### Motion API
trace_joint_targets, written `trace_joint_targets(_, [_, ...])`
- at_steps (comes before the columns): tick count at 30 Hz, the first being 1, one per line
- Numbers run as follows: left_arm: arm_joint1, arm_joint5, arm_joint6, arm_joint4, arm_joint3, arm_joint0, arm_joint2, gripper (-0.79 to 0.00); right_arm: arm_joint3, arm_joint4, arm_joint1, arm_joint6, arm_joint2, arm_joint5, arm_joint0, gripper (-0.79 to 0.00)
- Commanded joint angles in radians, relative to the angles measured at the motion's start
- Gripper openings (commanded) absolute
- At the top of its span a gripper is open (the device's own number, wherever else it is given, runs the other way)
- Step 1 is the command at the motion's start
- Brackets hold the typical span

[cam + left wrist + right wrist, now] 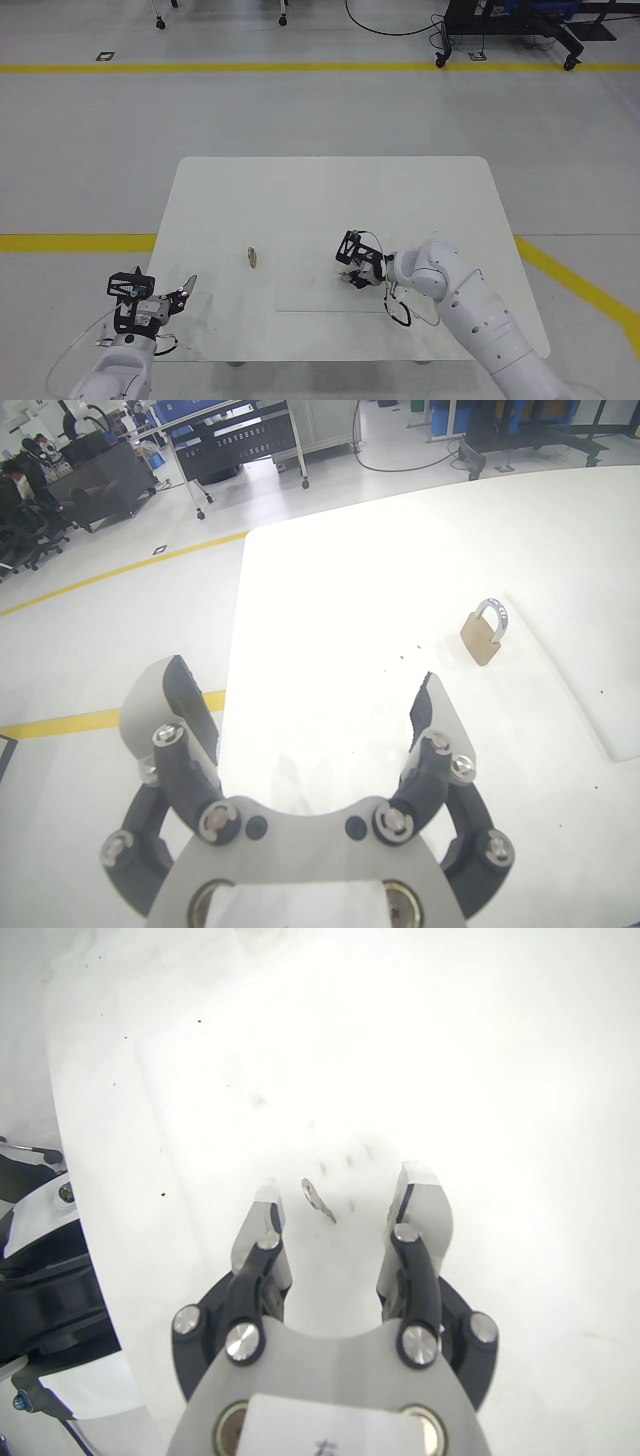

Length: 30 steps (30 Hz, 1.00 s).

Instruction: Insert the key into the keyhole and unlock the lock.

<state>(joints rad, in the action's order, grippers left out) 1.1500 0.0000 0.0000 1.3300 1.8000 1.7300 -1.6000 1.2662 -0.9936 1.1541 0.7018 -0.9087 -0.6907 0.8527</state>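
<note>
A small brass padlock point(253, 258) with a silver shackle lies on the white table point(330, 200), left of centre; the left wrist view shows the padlock point(482, 635) well ahead of my left gripper point(305, 695), which is open with nothing between its fingers at the table's front left corner point(160, 300). My right gripper point(350, 272) hovers low over the table's middle, open. A small silver key point(317, 1200) lies flat on the table between its fingertips, untouched by either.
A thin white mat point(590, 680) covers part of the table beside the padlock, with its edge forming a faint line point(330, 311) near the front. Yellow floor tape point(80, 243) and wheeled equipment point(510, 30) lie beyond the table.
</note>
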Motion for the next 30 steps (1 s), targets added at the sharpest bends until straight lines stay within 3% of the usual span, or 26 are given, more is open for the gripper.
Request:
trace_joint_targets(1, [0.000, 0.000, 0.000, 0.000, 0.000, 0.000, 0.000, 0.000, -0.002, -0.013, 0.003, 0.010, 0.013, 0.007, -0.008, -0.659])
trace_joint_targets(3, [0.000, 0.000, 0.000, 0.000, 0.000, 0.000, 0.000, 0.000, -0.004, -0.015, 0.007, 0.013, 0.024, 0.005, -0.015, -0.785])
trace_joint_targets(12, [0.000, 0.000, 0.000, 0.000, 0.000, 0.000, 0.000, 0.000, 0.050, -0.046, -0.017, -0.079, -0.056, 0.015, 0.022, -0.785])
trace_joint_targets(17, [0.000, 0.000, 0.000, 0.000, 0.000, 0.000, 0.000, 0.000, 0.122, -0.032, -0.036, -0.216, -0.151, 0.084, 0.094, -0.785])
trace_joint_targets(24, [0.000, 0.000, 0.000, 0.000, 0.000, 0.000, 0.000, 0.000, 0.178, 0.295, -0.041, -0.508, -0.294, 0.120, 0.242, -0.785])
trace_joint_targets(30, [0.000, 0.000, 0.000, 0.000, 0.000, 0.000, 0.000, 0.000, 0.192, 0.580, -0.044, -0.651, -0.377, -0.028, 0.364, -0.785])
